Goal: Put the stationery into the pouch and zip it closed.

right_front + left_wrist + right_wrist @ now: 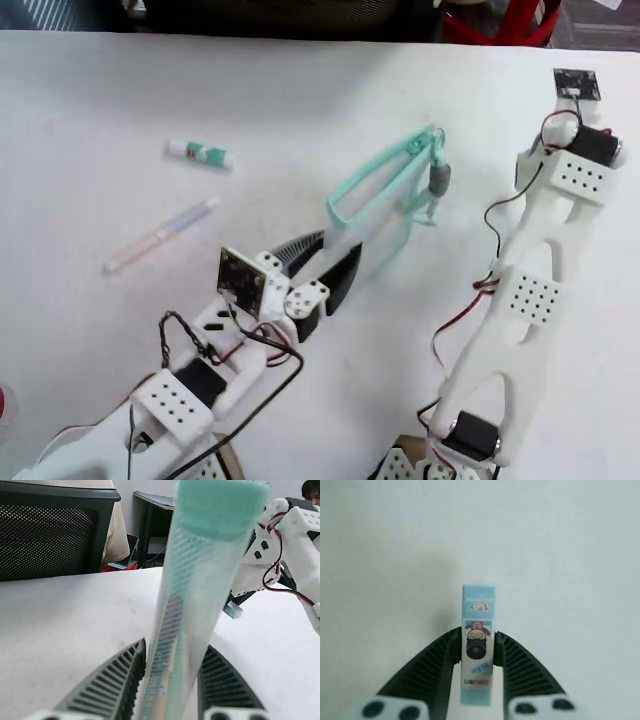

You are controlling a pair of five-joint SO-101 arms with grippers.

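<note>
A clear pouch with a teal rim (385,185) stands on edge in mid-table, its mouth gaping and a grey zip pull (438,180) at the far end. My left gripper (335,257) is shut on the pouch's near end. In the left wrist view the pouch (200,605) rises between the ribbed fingers (122,675). My right gripper (476,636) is shut on a small light-blue eraser (479,605) above bare table. The eraser (233,611) hangs well to the right of the pouch. A glue stick (200,153) and a translucent pen (160,237) lie at the left.
The right arm's white links (530,290) run up the right side, trailing red and black wires. The table's far edge (300,35) lies at the back. Behind it is a black mesh chair (50,535).
</note>
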